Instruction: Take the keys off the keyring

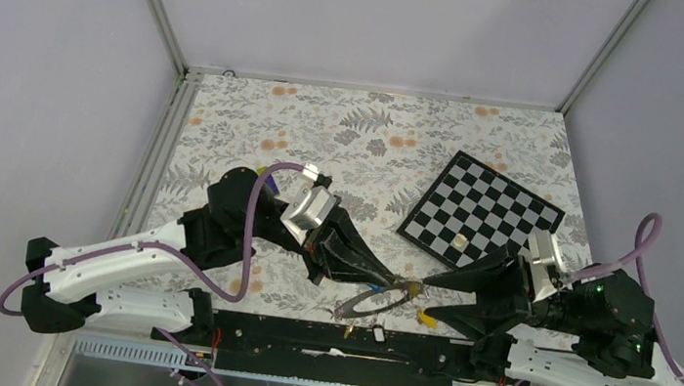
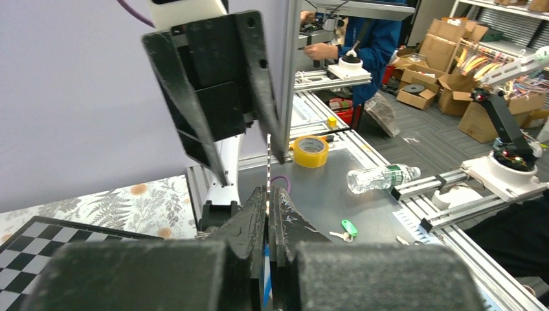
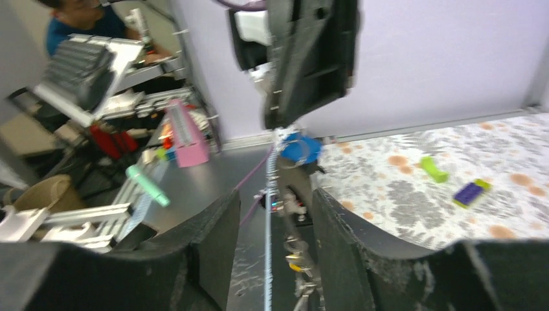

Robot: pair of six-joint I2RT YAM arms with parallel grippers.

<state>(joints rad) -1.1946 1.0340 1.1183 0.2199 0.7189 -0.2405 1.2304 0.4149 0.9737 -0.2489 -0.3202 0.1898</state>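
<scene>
The keyring [image 1: 344,311], a large flat grey ring, hangs tilted high above the table's near edge. My left gripper [image 1: 398,284] is shut on its rim; in the left wrist view the ring's thin edge [image 2: 267,165] sticks up from the closed fingertips [image 2: 268,194]. My right gripper [image 1: 424,297] faces it, open. In the right wrist view the ring [image 3: 267,253] runs edge-on between the spread fingers [image 3: 223,227] without touching them. Keys [image 3: 296,259] dangle beside it, one yellow, and a blue tag [image 3: 299,149] sits higher up. A yellow-headed key [image 1: 426,317] shows below the grippers.
A checkerboard [image 1: 481,212] lies at the right back of the floral mat. A green block [image 3: 434,170] and a purple block [image 3: 471,192] rest on the mat. A green-tagged key [image 2: 349,227] lies on the grey metal tray beyond the near edge, with tape [image 2: 311,151] and a bottle [image 2: 382,176].
</scene>
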